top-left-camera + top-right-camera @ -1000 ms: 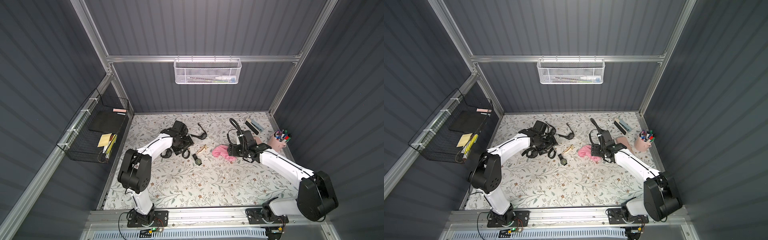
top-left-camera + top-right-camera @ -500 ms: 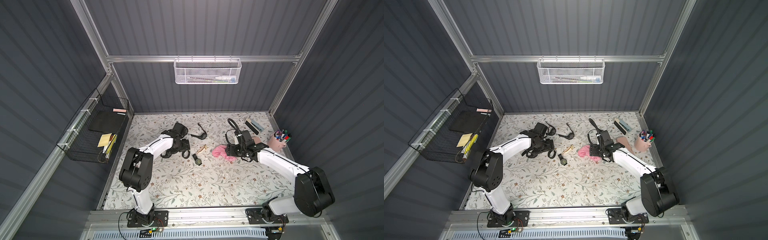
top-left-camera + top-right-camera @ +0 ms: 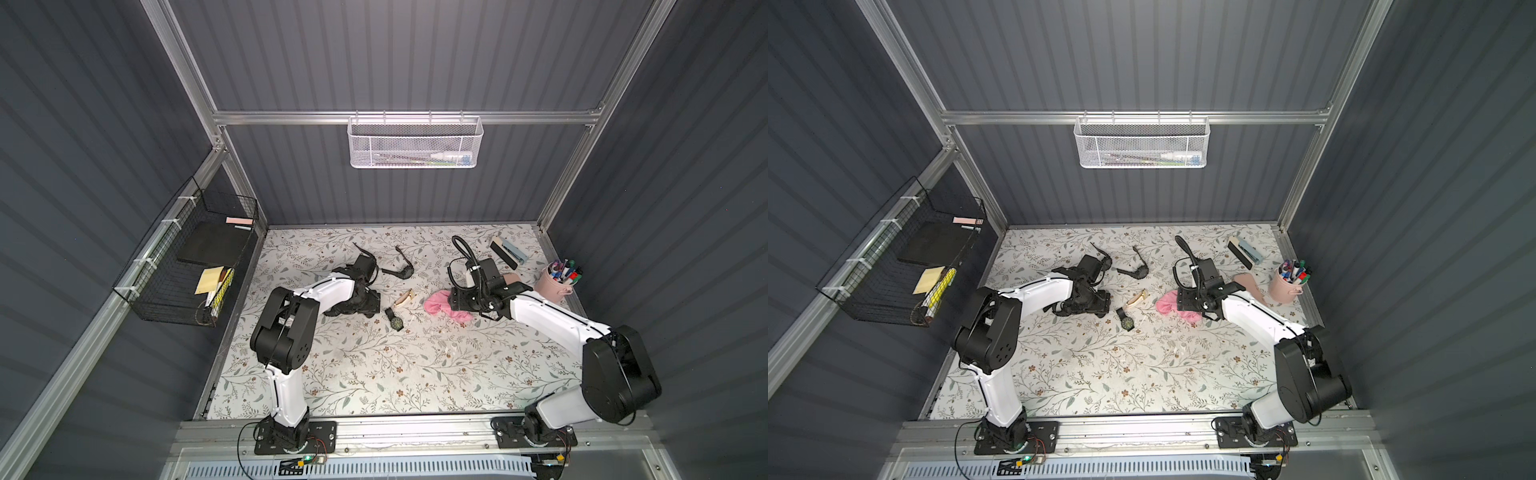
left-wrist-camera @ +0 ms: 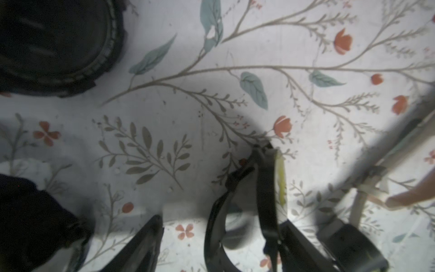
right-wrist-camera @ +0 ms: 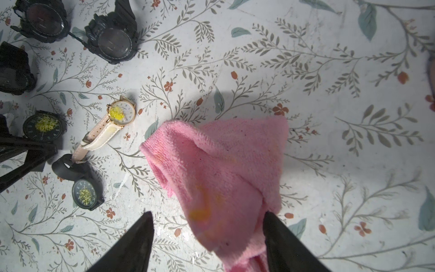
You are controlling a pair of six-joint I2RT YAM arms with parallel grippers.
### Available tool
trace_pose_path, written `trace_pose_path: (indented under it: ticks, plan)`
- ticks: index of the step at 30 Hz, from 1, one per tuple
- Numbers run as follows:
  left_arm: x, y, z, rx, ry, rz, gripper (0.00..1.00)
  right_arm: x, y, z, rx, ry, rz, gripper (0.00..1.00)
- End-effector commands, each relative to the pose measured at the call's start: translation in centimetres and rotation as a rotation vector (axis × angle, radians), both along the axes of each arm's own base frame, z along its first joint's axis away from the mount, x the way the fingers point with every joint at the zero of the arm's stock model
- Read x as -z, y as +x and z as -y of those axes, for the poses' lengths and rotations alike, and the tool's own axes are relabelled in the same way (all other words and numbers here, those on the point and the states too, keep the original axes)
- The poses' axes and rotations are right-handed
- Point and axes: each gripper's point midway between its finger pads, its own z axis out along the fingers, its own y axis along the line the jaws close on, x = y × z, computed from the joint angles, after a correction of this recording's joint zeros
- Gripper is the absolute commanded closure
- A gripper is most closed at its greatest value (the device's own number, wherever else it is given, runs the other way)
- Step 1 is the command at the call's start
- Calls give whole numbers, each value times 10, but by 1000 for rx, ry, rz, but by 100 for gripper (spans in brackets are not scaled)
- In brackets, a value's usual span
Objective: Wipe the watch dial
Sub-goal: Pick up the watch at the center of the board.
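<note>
A black watch (image 3: pixel 397 322) (image 3: pixel 1128 322) (image 5: pixel 86 194) lies mid-table, its dial smeared yellow. In the left wrist view its dial (image 4: pixel 280 179) shows edge-on and its strap loop (image 4: pixel 216 226) sits between the fingers of my left gripper (image 4: pixel 223 223) (image 3: pixel 371 306) (image 3: pixel 1100 306). The jaws are open, and one finger stands clear of the strap. A pink cloth (image 3: pixel 440 305) (image 3: pixel 1167 307) (image 5: pixel 219 169) lies bunched under my right gripper (image 5: pixel 208 214) (image 3: pixel 452 301). That gripper is open, astride the cloth, which touches only one finger.
A white-strapped watch (image 5: pixel 121 113) (image 3: pixel 405 298) and another black watch (image 5: pixel 43 126) also carry yellow smears. Clean black watches (image 5: pixel 113 42) lie beyond. A pink pen cup (image 3: pixel 555 282) and a stapler (image 3: pixel 509 251) stand at the right rear. A wire basket (image 3: pixel 187 266) hangs on the left wall.
My left gripper has moved forward and down onto the black watch's strap, with its jaws narrowing. My right gripper has shifted slightly left over the cloth.
</note>
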Motion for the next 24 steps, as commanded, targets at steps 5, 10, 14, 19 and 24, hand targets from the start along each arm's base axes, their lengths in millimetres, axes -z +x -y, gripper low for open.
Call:
trace_pose_path:
  ticks: [5, 10, 14, 19, 24]
  plan:
    - [5, -4, -11, 55, 93, -24, 31, -4, 5, -3, -2, 12, -6, 26]
    - [5, -1, -9, 70, 95, -29, 45, 0, 4, -7, -17, 24, -21, 26]
    - [-1, 1, -11, 53, 107, -32, 48, 1, 4, -7, -19, 21, -24, 26]
    - [-22, 1, -14, -38, 84, 6, 25, 2, 4, -8, -25, 24, -28, 26]
    - [-39, -5, -15, -163, 27, 27, 16, 0, 5, -10, -39, 27, -27, 26]
